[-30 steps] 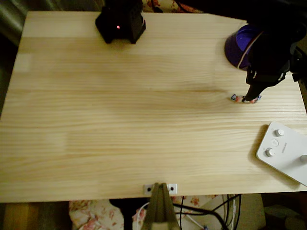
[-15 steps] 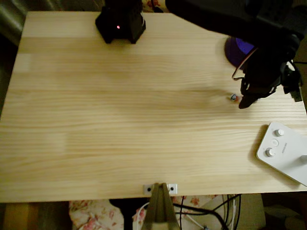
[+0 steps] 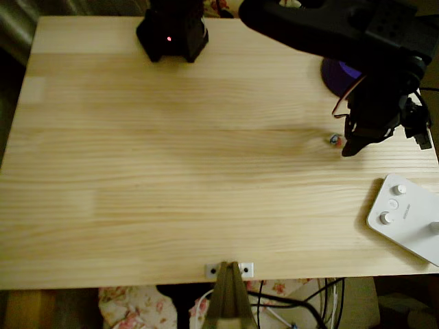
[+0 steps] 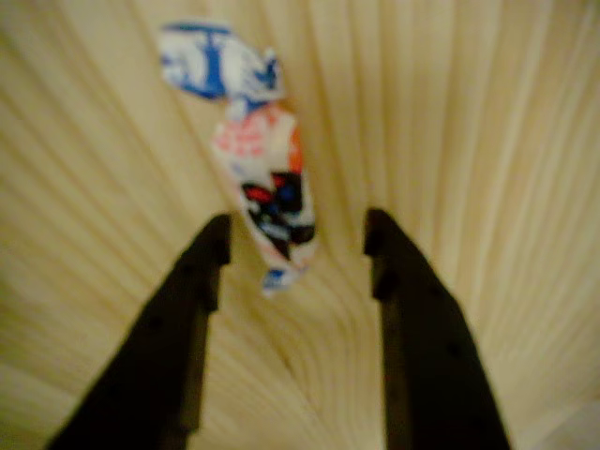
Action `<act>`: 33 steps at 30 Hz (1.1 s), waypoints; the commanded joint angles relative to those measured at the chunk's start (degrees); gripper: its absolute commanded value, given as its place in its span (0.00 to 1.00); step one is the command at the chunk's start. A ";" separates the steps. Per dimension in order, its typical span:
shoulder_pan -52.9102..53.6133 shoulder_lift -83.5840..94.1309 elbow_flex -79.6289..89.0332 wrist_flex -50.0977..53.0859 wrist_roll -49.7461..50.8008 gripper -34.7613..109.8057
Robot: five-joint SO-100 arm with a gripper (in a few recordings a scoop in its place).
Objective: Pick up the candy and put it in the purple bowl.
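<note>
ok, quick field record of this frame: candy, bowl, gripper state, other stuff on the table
candy: small pinkish-orange wrapped strip with blue, white and black bits, flat on the table, its near end between the open jaws
gripper: black two-finger gripper, open, low over the candy, not closed on it
bowl: round purple plastic bowl, top right in the overhead view, mostly hidden by the arm
table: light wooden tabletop
other: white device with knobs at the right edge; black box with a red light at the top edge
</note>
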 commanded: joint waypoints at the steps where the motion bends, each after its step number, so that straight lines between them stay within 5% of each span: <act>1: 0.09 2.29 -4.83 0.79 -0.18 0.37; 33: 2.29 5.36 -7.29 3.60 1.23 0.29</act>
